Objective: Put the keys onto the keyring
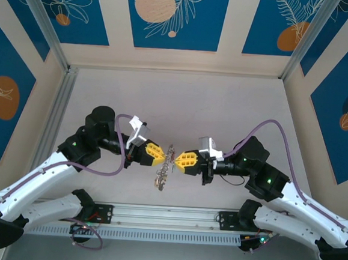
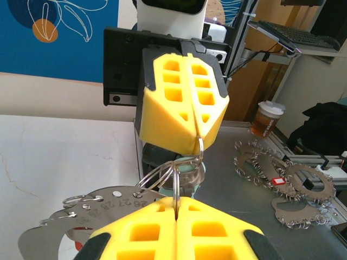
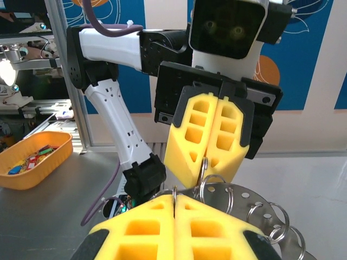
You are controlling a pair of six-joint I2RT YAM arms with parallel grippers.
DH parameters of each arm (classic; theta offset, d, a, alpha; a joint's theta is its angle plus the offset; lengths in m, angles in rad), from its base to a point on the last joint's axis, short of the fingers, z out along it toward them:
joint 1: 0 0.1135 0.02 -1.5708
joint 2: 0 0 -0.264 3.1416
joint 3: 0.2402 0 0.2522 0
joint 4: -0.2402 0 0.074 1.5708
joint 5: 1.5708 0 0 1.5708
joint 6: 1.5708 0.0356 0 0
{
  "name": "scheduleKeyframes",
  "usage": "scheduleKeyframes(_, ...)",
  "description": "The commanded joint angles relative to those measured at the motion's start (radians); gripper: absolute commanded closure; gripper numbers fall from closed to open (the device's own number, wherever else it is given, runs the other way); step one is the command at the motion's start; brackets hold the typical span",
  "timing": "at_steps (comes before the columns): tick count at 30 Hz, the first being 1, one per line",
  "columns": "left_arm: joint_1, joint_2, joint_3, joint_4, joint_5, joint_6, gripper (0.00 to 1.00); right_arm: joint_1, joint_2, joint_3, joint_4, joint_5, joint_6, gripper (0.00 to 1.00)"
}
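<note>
The keyring (image 1: 166,165) is held off the table (image 1: 224,104), near its middle, hanging edge-on between the two arms. The left gripper (image 1: 158,154) is clenched on it from the left and the right gripper (image 1: 179,160) from the right, tips almost touching. In the left wrist view a small split ring (image 2: 174,170) on the rim is pinched by both. A pale teal piece (image 2: 191,169), possibly a key head, is seen just behind it; whether it is threaded cannot be told. The task is judged at an early or middle stage, with threading largely left to do.
</note>
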Motion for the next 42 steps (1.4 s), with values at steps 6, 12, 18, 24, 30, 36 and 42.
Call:
scheduleKeyframes(6,0.009,-0.025,0.000,0.053,0.036,0.008,1.00,0.031,0.051,0.056,-0.027,0.094,-0.043,1.00)
scheduleKeyframes(12,0.009,-0.028,0.000,0.042,0.033,0.015,1.00,0.063,0.038,0.053,-0.039,0.164,-0.074,1.00)
scheduleKeyframes(18,0.009,-0.030,0.001,0.035,0.027,0.017,1.00,0.078,-0.002,0.039,-0.039,0.176,-0.087,1.00)
scheduleKeyframes(24,0.010,-0.030,0.004,0.036,0.029,0.017,1.00,0.076,0.000,0.035,-0.034,0.186,-0.091,1.00)
scheduleKeyframes(30,0.009,-0.031,0.004,0.034,0.029,0.017,1.00,0.077,0.017,0.039,-0.028,0.174,-0.091,1.00)
scheduleKeyframes(36,0.009,-0.026,0.004,0.038,0.030,0.017,1.00,0.075,0.019,0.041,-0.027,0.171,-0.089,1.00)
scheduleKeyframes(42,0.009,-0.025,0.007,0.037,0.030,0.016,1.00,0.076,0.020,0.044,-0.025,0.160,-0.085,1.00)
